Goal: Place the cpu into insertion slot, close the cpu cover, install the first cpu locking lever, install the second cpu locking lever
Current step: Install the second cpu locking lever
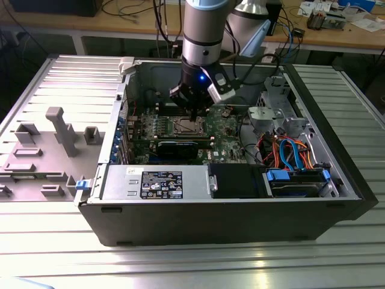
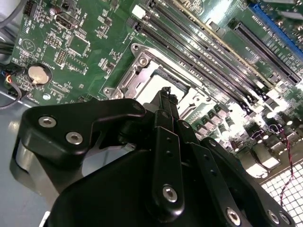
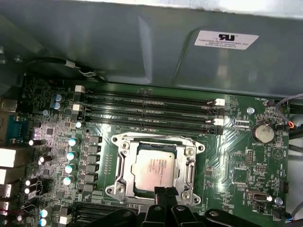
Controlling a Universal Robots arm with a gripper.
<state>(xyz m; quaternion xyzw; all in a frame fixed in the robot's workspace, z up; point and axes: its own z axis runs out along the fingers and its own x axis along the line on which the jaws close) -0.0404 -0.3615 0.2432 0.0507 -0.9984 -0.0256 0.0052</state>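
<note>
The cpu (image 3: pixel 154 168), a small silver-topped square chip, lies flat in the insertion slot (image 3: pixel 110 190) on the green motherboard. The cpu cover (image 3: pixel 156 145), a silver metal frame with a window, lies down around the chip. The two locking levers along the socket's sides lie flat. My gripper (image 3: pixel 165 191) hangs just above the socket's edge, its black fingertips (image 2: pixel 165 94) pressed together with nothing visible between them. In the exterior view the gripper (image 1: pixel 194 111) reaches down into the open computer case, right over the socket (image 1: pixel 188 125).
Long memory slots (image 3: pixel 151 111) run beside the socket, with the case wall (image 3: pixel 142 42) beyond. A coin battery (image 3: pixel 263 134) sits on the board. The grey power-supply box (image 1: pixel 156 182) and a drive cage with blue cables (image 1: pixel 295 156) line the case's front. A grey fixture (image 1: pixel 60 129) stands outside.
</note>
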